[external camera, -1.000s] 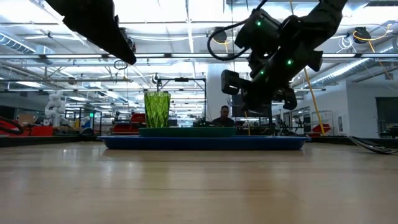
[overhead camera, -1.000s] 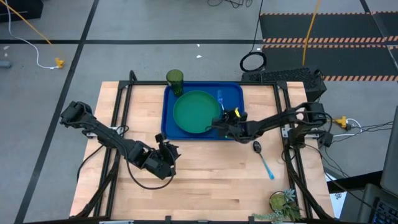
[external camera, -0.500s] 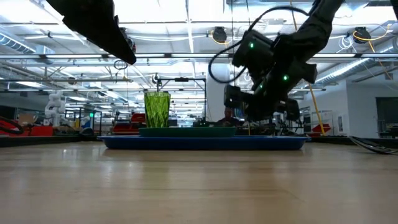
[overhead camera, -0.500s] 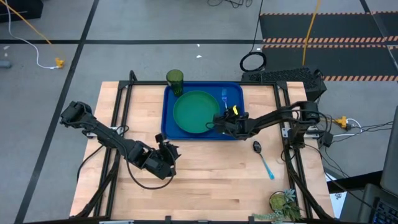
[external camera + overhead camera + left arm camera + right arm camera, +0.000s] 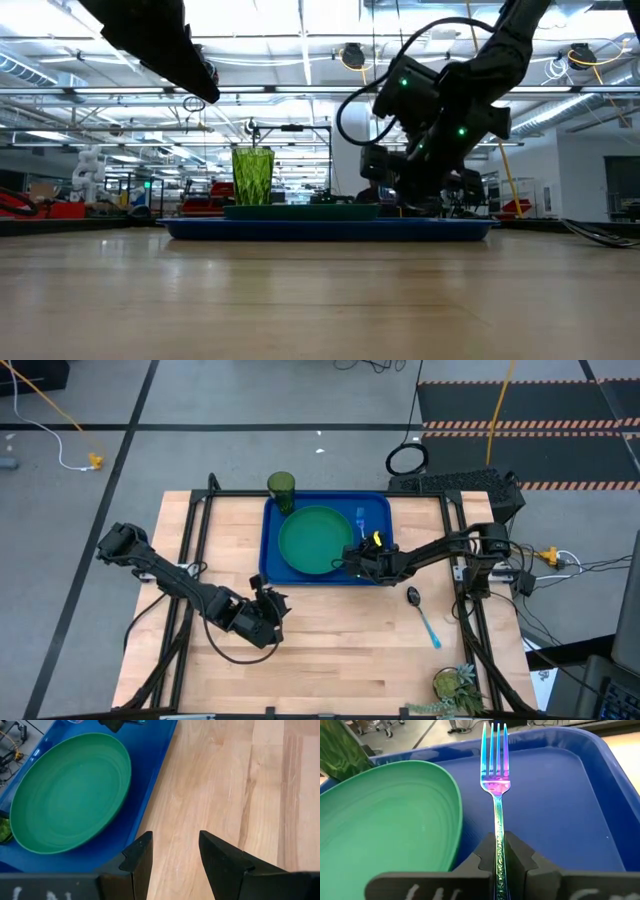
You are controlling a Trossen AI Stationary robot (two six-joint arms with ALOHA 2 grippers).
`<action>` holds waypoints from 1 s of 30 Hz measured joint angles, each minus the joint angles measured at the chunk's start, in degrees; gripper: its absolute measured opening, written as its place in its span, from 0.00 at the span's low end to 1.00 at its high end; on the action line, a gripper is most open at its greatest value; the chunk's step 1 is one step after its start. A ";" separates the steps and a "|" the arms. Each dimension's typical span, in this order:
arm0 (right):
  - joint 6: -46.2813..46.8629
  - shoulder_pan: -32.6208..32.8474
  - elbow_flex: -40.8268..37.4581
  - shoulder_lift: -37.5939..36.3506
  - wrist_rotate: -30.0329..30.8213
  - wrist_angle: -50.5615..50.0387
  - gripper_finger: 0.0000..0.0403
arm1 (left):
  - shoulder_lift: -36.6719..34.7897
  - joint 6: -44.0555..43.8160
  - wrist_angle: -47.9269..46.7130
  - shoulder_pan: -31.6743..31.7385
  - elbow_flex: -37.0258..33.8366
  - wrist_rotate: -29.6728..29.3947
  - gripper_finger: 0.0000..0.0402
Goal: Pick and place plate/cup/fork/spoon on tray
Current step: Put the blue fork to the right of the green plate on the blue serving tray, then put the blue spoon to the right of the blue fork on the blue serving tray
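1. Right wrist view: we are looking straight along the fork (image 5: 494, 785), its handle pinched between the two fingers of the right gripper (image 5: 499, 851) and its tined head pointing away from the wrist, over the floor of the tray (image 5: 560, 805).
2. We are seeing the fork's long axis running beside the rim of the plate (image 5: 385, 825), in the bare blue strip between plate and tray wall; whether the tines are touching the tray floor, we cannot tell.
3. In the high view the right gripper (image 5: 362, 560) is hovering at the tray's near right part, so we are judging the release to call for only a short drop.
4. The cup (image 5: 281, 487) is standing at the tray's far left corner, whether on or just outside the rim we cannot tell.
5. The spoon (image 5: 422, 613) is lying on the table (image 5: 330, 650), off the tray's near right corner, bowl toward the tray; the right arm is clearly nearer to it.
6. The left gripper (image 5: 172, 855) is waiting with fingers spread, above bare wood near the tray's near left corner.
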 joint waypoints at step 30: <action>4.64 -0.44 0.02 4.42 -1.70 0.62 0.20 | 0.00 -0.96 2.73 0.00 0.00 0.45 0.41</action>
